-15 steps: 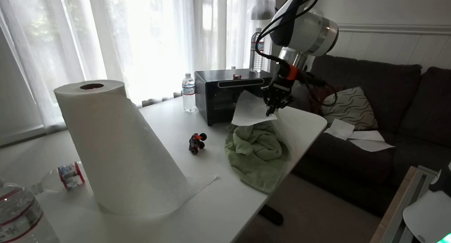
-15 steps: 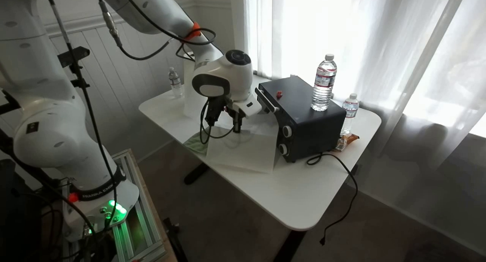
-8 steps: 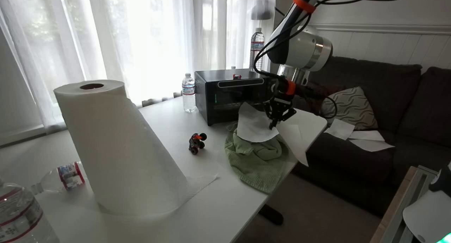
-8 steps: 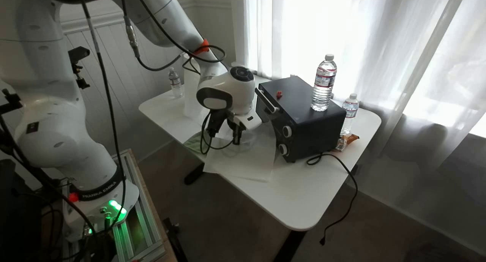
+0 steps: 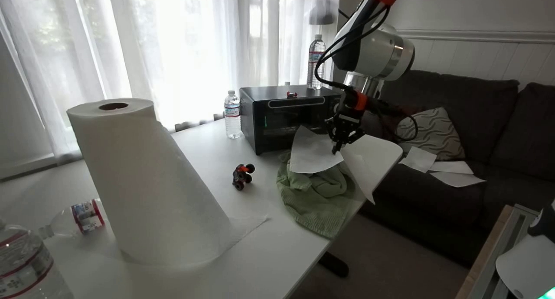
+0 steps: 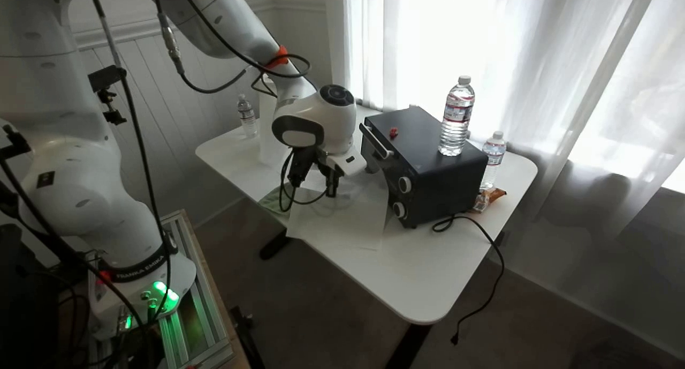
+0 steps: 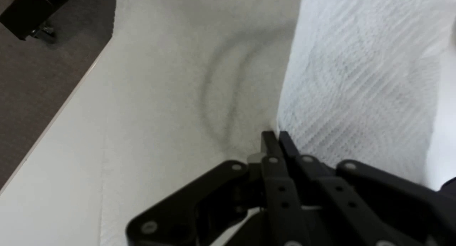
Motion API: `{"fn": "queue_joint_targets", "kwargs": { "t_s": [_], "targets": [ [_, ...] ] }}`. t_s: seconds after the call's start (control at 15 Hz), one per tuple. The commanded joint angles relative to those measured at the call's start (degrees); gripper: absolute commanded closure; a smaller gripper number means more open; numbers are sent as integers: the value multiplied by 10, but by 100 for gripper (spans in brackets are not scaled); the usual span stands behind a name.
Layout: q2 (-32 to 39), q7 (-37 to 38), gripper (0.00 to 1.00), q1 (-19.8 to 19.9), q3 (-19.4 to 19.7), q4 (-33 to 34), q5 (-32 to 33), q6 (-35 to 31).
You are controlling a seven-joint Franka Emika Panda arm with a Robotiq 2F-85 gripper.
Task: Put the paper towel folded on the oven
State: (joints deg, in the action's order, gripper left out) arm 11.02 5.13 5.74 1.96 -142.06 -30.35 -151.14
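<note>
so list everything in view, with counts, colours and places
paper towel: one, white, in fingers
oven: one, black, on table
paper roll: one, white, on table
standing bottles: four, clear, one on oven, three on table
lying bottle: one, clear, beside paper roll
toy truck: one, black-orange, on table
small item: one, red, on oven
cloth: one, green, on table
wrapper: one, orange, beside oven
cord: one, black, hanging off table
paper sheets: at least three, white, on sofa
patterned cushion: one, grey, on sofa
sofa: one, dark, beyond table
curtains: several, white, behind oven
lamp: one, grey, background
table: one, white, beside curtains
arm: one, white, over table
fingers: two, black, holding paper towel
</note>
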Motion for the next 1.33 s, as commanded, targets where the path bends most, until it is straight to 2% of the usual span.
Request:
{"fn": "queue_joint_targets", "kwargs": {
  "t_s": [0.0,0.33,0.53,0.8,1.27],
  "targets": [
    [-107,-3,96,1,2,-59,15,46],
    [-234,-71,95,-6,15,-98,-12,104],
    [-305,-108,96,-17,34,-103,-33,113],
    [-376,-172,94,-52,64,-95,-84,106],
    [-420,-311,95,-152,75,-71,-235,3]
  ]
}}
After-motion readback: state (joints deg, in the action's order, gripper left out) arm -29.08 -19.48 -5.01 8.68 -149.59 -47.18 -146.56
